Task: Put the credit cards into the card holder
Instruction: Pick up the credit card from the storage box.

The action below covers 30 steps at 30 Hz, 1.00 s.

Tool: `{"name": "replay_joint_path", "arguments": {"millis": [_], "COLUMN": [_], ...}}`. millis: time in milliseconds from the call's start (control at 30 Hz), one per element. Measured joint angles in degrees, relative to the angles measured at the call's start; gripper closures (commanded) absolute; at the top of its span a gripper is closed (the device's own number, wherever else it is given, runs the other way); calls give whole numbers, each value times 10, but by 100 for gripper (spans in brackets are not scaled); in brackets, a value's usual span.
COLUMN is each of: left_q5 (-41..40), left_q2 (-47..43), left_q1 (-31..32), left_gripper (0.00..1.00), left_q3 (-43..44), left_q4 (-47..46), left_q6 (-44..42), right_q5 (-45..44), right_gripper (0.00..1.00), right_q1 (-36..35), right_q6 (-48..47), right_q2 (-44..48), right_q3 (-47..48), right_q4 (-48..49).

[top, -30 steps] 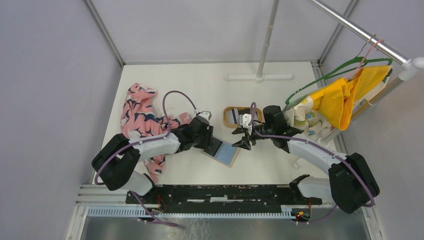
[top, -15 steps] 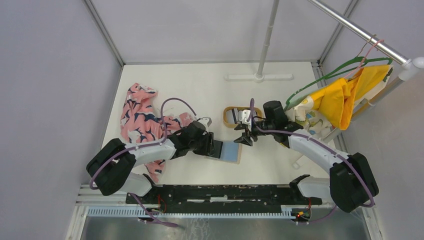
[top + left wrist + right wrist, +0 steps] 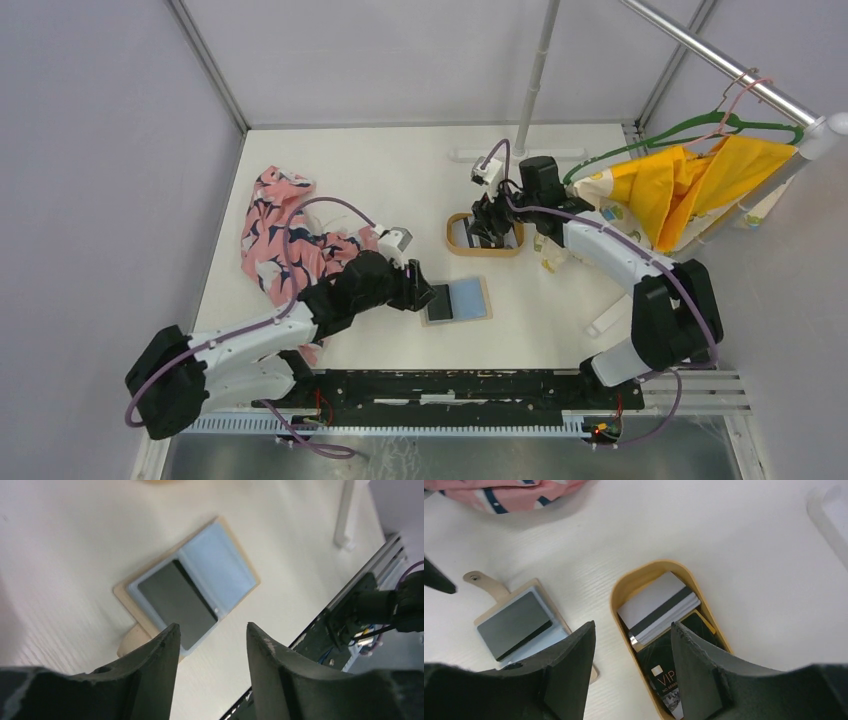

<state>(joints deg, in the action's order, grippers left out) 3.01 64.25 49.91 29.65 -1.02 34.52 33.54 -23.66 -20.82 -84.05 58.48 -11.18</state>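
My right claw (image 3: pixel 633 630) hangs straight over the oval wooden-rimmed tray (image 3: pixel 615 597), jaws apart and holding nothing. The credit cards not yet stowed therefore lie directly beneath it rather than off to a side. The pale silvery card with a black stripe (image 3: pixel 658 607) sits at the tray's far end, and its long axis slants across the line between my fingers. I judge a wrist turn is needed before I close on its long edges. The dark card printed VIP (image 3: pixel 659 672) fills the near end.

The right arm is clearly the nearer one to the tray. My left claw (image 3: pixel 212 627), also spread and empty, hovers close by the tan folding card holder with grey-blue inner panels (image 3: pixel 222 572). It lies open on the white bench (image 3: pixel 400 180), near the tray but apart from it, with a dark grey card (image 3: pixel 175 602) on one panel.

Some things are hard to read:
- The pale card seems to top a small stack, but I cannot count it.
- The VIP card runs out of view at the bottom.
- From above, my right claw covers the tray's contents.
- I cannot tell whether the dark grey card is tucked into a slot or merely lying there.
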Motion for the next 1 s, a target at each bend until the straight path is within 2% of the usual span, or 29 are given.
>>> {"name": "replay_joint_path", "arguments": {"millis": [100,167,367,600,1000], "left_q5": [-26,-45,-70,-75,-76], "left_q2": [-62,-90,-85,-45,-24], "left_q1": [0,0,0,0,0], "left_gripper": [25,20,19,19,19], "left_q3": [-16,-24,-28,-28,-28], "left_q4": [-28,-49,-82,-86,-98], "left_q6": [-3,-10,-21,-21,-28], "right_q5": [-19,-33,-35,5,37], "right_gripper": [36,36,36,37,40], "right_q1": [19,32,68,71,71], "right_q6": [66,104,201,284,329], "right_q2": [-43,-65,-89,-152,-217], "right_q3": [14,16,6,7,42], "right_q4": [3,6,37,65,66]}}
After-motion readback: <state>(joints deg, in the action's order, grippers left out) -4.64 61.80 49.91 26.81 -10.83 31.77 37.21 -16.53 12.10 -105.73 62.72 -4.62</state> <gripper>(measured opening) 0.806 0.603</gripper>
